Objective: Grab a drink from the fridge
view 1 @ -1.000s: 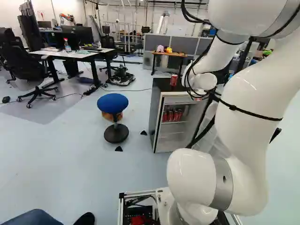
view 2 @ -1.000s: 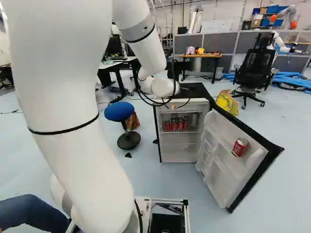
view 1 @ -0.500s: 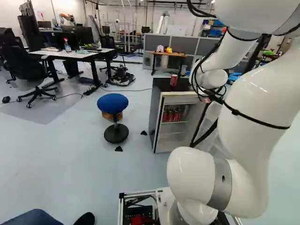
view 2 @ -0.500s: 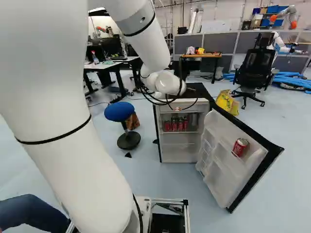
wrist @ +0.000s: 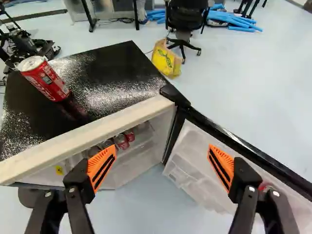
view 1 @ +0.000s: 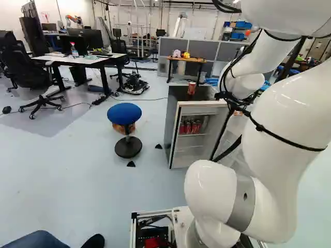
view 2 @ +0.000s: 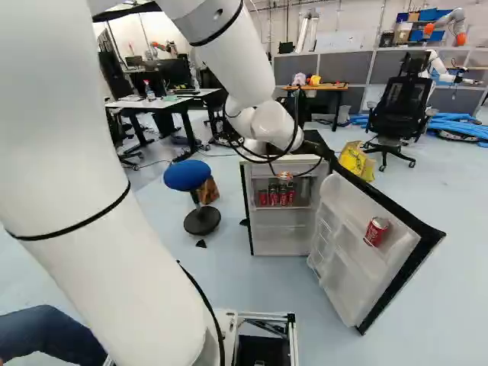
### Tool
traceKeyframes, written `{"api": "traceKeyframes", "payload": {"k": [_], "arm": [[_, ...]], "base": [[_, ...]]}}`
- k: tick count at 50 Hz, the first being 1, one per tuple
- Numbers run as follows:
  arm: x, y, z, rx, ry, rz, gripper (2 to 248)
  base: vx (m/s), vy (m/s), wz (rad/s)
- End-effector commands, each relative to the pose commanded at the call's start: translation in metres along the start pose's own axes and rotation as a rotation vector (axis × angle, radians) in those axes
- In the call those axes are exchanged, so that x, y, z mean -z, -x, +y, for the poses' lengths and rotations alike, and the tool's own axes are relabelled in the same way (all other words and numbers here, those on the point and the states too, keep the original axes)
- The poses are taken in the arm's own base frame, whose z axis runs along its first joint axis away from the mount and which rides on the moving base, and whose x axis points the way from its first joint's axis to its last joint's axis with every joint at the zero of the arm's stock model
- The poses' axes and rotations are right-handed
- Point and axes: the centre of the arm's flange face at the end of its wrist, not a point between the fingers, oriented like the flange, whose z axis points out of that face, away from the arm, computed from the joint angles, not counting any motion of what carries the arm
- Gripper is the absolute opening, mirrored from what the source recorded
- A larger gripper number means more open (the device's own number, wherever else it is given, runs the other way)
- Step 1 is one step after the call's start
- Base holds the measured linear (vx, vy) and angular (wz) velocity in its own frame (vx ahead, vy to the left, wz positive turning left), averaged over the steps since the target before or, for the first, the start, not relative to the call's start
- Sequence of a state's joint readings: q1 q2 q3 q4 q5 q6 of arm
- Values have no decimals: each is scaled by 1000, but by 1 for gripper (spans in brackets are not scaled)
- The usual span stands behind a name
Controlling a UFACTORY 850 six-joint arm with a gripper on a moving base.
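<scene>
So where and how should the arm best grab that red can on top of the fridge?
Around the middle of the can, probably, with the open hand coming in level over the fridge's front edge. The can stands upright on the black top, and its straight, round side should suit a grip from two opposite sides.

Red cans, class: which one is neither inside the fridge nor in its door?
The lone can standing upright on the black top; the row of cans is on the inner shelf, another can in the open door.
</scene>
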State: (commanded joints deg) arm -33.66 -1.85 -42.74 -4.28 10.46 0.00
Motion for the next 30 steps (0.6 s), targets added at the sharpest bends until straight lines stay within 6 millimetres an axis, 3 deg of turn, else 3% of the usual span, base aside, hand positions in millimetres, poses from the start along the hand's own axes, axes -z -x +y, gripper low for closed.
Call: {"api": "traceKeyframes", "payload": {"k": [17,30], "arm": [[8,-4,27,-36,43,-110,247],[-1,-2,45,-64,68,-216,247]], "base": [[0,0,0],[0,0,0]]}}
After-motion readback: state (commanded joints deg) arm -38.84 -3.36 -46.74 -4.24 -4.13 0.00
